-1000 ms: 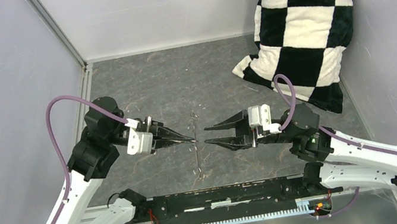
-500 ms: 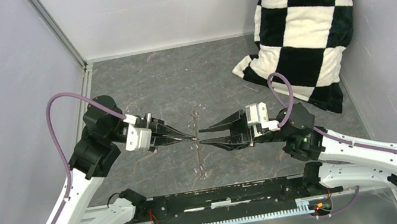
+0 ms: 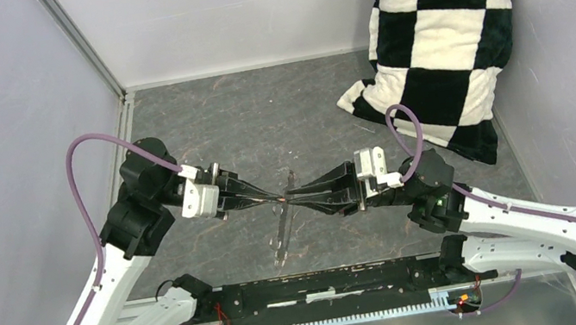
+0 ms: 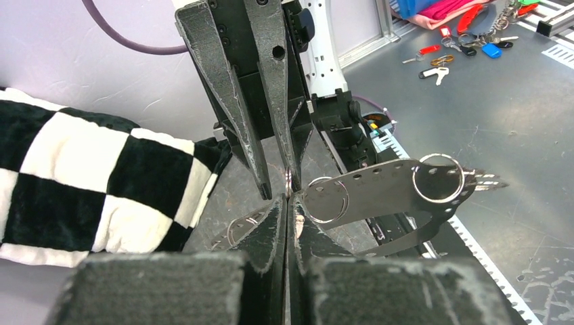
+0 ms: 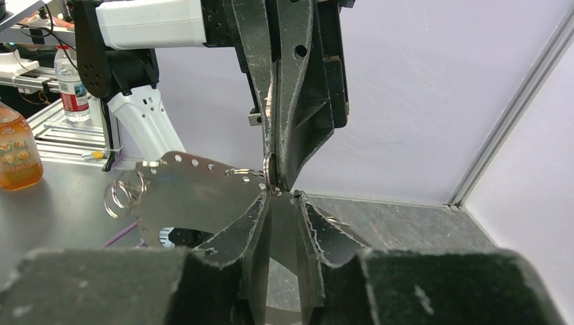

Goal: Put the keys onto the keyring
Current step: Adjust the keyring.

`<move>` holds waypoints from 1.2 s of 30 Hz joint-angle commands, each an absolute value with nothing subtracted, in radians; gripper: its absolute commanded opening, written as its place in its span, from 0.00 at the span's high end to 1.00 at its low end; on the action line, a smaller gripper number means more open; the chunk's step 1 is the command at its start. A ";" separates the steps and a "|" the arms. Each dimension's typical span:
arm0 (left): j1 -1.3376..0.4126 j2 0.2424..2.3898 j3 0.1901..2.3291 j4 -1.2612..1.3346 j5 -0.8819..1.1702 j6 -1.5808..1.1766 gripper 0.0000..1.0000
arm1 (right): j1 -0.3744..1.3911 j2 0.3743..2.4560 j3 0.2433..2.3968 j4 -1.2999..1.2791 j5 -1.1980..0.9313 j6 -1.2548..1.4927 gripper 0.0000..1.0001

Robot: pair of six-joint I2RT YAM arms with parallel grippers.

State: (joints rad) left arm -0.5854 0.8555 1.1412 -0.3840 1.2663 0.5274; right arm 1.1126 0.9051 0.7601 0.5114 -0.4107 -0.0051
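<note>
The keyring (image 4: 288, 183) is a small silvery split ring seen edge-on, and my left gripper (image 4: 287, 200) is shut on it. It hangs from a flat perforated metal plate (image 4: 379, 193) that carries more split rings (image 4: 438, 177). From above, the plate (image 3: 282, 233) looks like a thin tilted strip under the two meeting grippers. My right gripper (image 5: 283, 196) faces the left gripper (image 3: 281, 198) tip to tip, its jaws a narrow gap apart around the ring (image 5: 269, 172) and the plate's edge (image 5: 189, 193). No key shows clearly at the grippers.
A black and white checked pillow (image 3: 437, 25) leans in the back right corner. Grey walls close the left, back and right sides. A black rail (image 3: 330, 282) runs along the near edge. Coloured keys and tags (image 4: 474, 40) lie on a bench beyond the cell.
My right gripper has moved left until its tips meet the left gripper's, and its jaws have narrowed. The hanging plate has tilted. The left arm has barely moved.
</note>
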 commanded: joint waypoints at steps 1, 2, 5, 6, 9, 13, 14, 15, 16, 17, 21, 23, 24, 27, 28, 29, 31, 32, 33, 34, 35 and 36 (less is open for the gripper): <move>-0.591 0.863 1.144 -0.338 1.280 0.474 0.98 | 1.118 0.926 0.778 0.563 -0.398 -0.002 0.75; -0.591 0.864 1.143 -0.338 1.278 0.475 0.98 | 1.118 0.929 0.778 0.564 -0.400 0.018 0.75; -0.591 0.867 1.143 -0.338 1.272 0.477 0.98 | 1.118 0.935 0.775 0.570 -0.413 0.032 0.69; -0.592 0.867 1.144 -0.338 1.271 0.478 0.98 | 1.118 0.935 0.774 0.571 -0.414 0.031 0.67; -0.591 0.869 1.144 -0.338 1.268 0.479 0.98 | 1.117 0.926 0.763 0.576 -0.409 0.033 0.66; -0.591 0.868 1.142 -0.328 1.259 0.468 0.98 | 1.118 0.921 0.759 0.583 -0.404 0.037 0.66; -0.591 0.866 1.137 -0.308 1.255 0.448 0.98 | 1.118 0.922 0.758 0.586 -0.409 0.034 0.66; -0.591 0.862 1.130 -0.284 1.249 0.426 0.98 | 1.118 0.920 0.755 0.589 -0.413 0.034 0.65; -0.591 0.858 1.122 -0.254 1.244 0.401 0.98 | 1.118 0.917 0.751 0.592 -0.418 0.031 0.63; -0.591 0.854 1.113 -0.226 1.238 0.371 0.98 | 1.118 0.914 0.748 0.592 -0.418 0.026 0.62; -0.591 0.851 1.106 -0.207 1.228 0.345 0.98 | 1.118 0.896 0.731 0.589 -0.400 0.014 0.58; -0.591 0.854 1.105 -0.199 1.221 0.327 0.98 | 1.118 0.890 0.729 0.589 -0.400 0.008 0.57; -0.591 0.854 1.102 -0.187 1.217 0.313 0.98 | 1.118 0.889 0.727 0.590 -0.400 0.008 0.56; -0.591 0.853 1.095 -0.163 1.203 0.288 0.98 | 1.118 0.885 0.724 0.591 -0.400 0.009 0.56; -0.591 0.853 1.095 -0.161 1.203 0.285 0.98 | 1.117 0.883 0.721 0.592 -0.389 0.008 0.56; -0.591 0.854 1.094 -0.162 1.203 0.283 0.98 | 1.118 0.882 0.718 0.596 -0.378 0.008 0.56; -0.591 0.853 1.091 -0.162 1.208 0.284 0.98 | 1.117 0.880 0.718 0.603 -0.364 0.008 0.58; -0.592 0.852 1.089 -0.161 1.210 0.282 0.98 | 1.117 0.879 0.718 0.607 -0.358 0.008 0.59; -0.592 0.851 1.088 -0.161 1.212 0.282 0.98 | 1.118 0.877 0.718 0.609 -0.349 0.008 0.61; -0.591 0.851 1.088 -0.161 1.214 0.282 0.98 | 1.117 0.876 0.718 0.609 -0.341 -0.011 0.61; -0.592 0.851 1.088 -0.161 1.217 0.281 0.98 | 1.118 0.874 0.718 0.607 -0.333 -0.021 0.62; -0.591 0.851 1.088 -0.164 1.221 0.280 0.98 | 1.118 0.870 0.717 0.604 -0.320 -0.026 0.63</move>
